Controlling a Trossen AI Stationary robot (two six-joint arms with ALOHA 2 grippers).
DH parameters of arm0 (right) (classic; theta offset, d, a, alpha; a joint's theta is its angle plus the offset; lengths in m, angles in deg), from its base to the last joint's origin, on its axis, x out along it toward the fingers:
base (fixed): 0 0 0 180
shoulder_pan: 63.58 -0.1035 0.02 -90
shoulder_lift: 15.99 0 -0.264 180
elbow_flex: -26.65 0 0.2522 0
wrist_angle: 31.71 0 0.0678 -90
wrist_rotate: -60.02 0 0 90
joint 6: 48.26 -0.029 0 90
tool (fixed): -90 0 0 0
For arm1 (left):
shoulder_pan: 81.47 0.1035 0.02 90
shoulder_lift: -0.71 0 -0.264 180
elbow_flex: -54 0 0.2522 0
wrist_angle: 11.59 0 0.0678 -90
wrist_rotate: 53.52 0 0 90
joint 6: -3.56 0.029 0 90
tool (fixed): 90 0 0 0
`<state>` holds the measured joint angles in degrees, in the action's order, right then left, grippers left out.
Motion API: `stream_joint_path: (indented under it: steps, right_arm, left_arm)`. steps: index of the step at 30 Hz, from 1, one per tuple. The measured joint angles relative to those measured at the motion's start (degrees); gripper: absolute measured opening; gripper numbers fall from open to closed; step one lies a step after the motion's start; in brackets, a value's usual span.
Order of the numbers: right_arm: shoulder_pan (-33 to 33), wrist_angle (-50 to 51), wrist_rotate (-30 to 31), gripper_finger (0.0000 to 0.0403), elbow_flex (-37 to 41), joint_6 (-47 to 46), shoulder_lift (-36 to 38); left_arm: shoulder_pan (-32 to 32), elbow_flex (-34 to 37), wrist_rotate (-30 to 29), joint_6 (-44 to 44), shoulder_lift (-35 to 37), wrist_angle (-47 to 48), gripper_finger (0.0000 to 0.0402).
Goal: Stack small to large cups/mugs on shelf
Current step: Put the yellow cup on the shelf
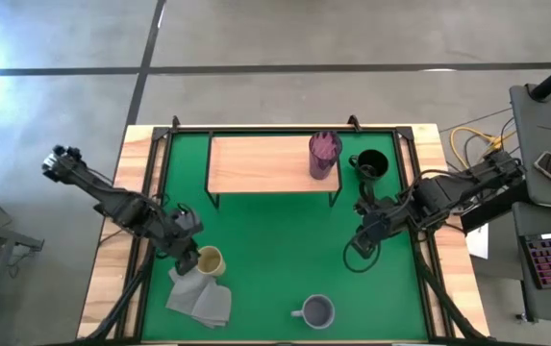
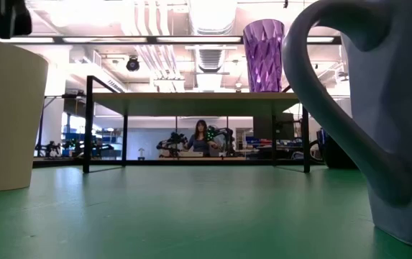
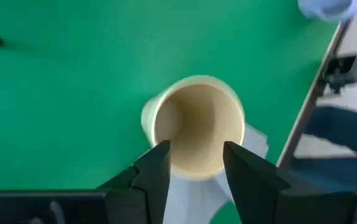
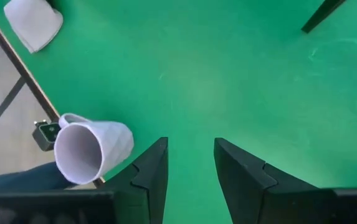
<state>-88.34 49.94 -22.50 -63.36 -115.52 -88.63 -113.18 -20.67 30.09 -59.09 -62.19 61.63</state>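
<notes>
Tan handleless cup (image 1: 209, 260): matte, tapered, upright, mouth up, on the green mat (image 1: 275, 259) well in front of the shelf's (image 1: 256, 163) left end. Left gripper (image 3: 195, 163) hangs directly above, fingers parted over the rim's near edge, nothing held. Translucent purple tumbler (image 1: 324, 154), faceted, stands on the shelf's right end. Right gripper (image 4: 190, 163), fingers apart, empty, hovers before that end.

Purple faceted tumbler (image 1: 324, 153), tan cup (image 1: 209, 260), blk mug (image 1: 371, 165), green mat (image 1: 275, 250).
</notes>
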Motion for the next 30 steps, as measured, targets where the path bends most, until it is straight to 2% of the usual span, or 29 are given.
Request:
stream_joint_path:
  steps: [4, 12, 25, 30]
  right_arm:
    - [0.0, -0.3, 0.1, 0.0118, 0.0, -0.2, 0.0]
    - [0.0, -1.0, 0.1, 0.0115, 0.0, -0.2, 0.0]
    - [0.0, -0.9, 0.0, 0.0111, 0.0, 1.5, 0.0]
    - [0.0, -0.9, 0.0, 0.0112, 0.0, 2.9, 0.0]
  left_arm:
    - [0.0, -1.9, -3.1, -2.3, -4.3, 0.3, 0.0134]
    - [0.1, -2.1, -2.9, -11.5, -10.1, 6.3, 0.0134]
    - [0.1, -1.5, -2.8, -12.1, -10.2, 5.6, 0.0134]
    - [0.1, 0.0, -0.9, -11.4, -10.9, 4.3, 0.0134]
